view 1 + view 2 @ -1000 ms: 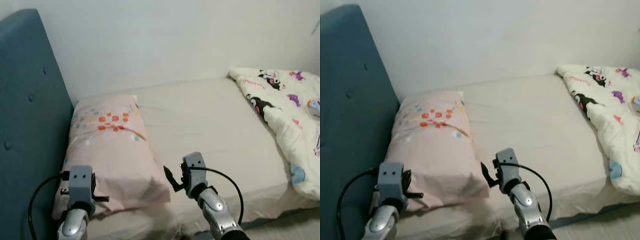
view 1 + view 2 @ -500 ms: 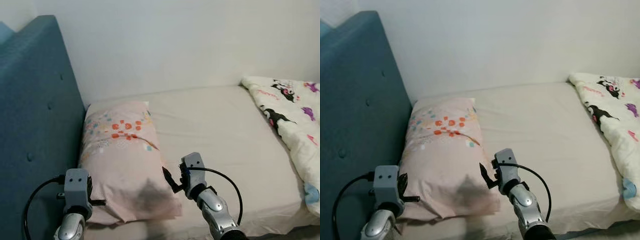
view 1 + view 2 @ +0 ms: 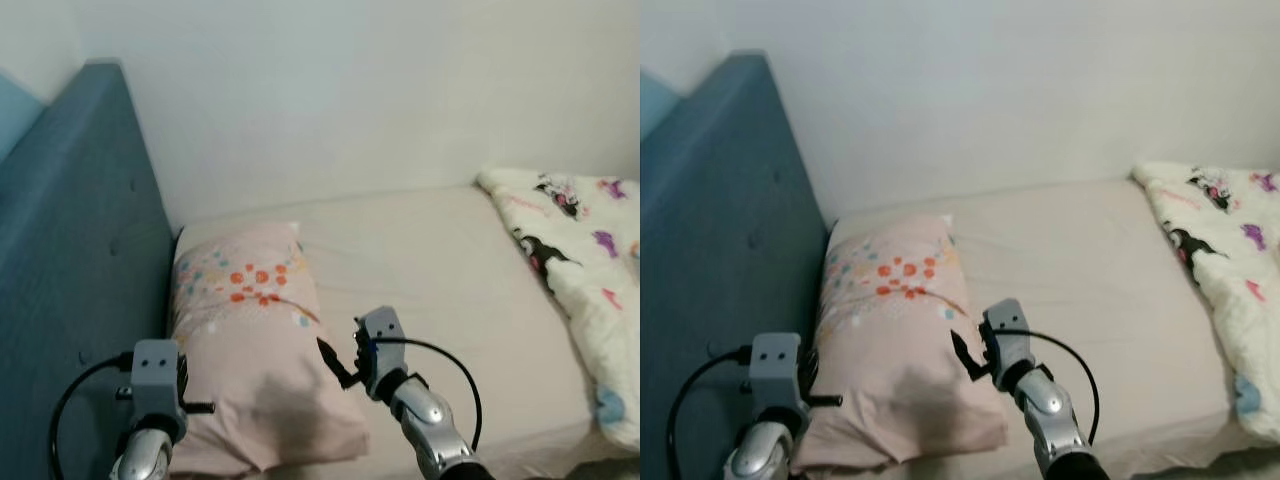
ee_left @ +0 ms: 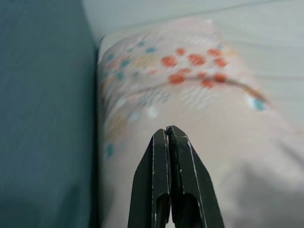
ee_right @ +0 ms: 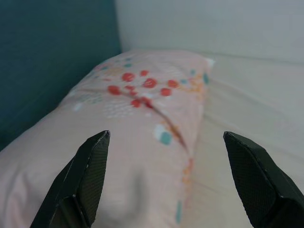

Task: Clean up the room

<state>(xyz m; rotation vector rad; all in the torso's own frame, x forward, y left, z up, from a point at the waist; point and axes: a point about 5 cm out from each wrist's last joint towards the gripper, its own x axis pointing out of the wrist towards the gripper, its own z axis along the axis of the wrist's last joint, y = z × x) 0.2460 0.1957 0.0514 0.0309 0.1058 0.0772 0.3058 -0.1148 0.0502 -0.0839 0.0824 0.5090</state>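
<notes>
1. So I'm at the bed (image 3: 450,270), and the pink pillow (image 3: 250,340) with orange and teal flowers lies lengthwise along the head end, its long side right against the blue headboard (image 3: 80,280)
2. My left hand (image 4: 168,135) has its two black fingers pressed flat together with nothing between them. It's hovering over the near end of the pillow, on the headboard side, pointed up the pillow's length
3. My right hand (image 5: 164,142) is spread wide, one finger (image 5: 88,166) over the pillow and the other out over the bare sheet, holding nothing. From the head camera it sits at the pillow's near corner, on the side away from the headboard; can't really tell if it's touching the fabric
4. There's a white quilt (image 3: 580,260) with little cartoon prints bunched up at the far right end of the bed, well apart from the pillow
5. The beige sheet between pillow and quilt is a bit wrinkled, and a plain white wall (image 3: 350,90) runs along the far edge of the bed
</notes>
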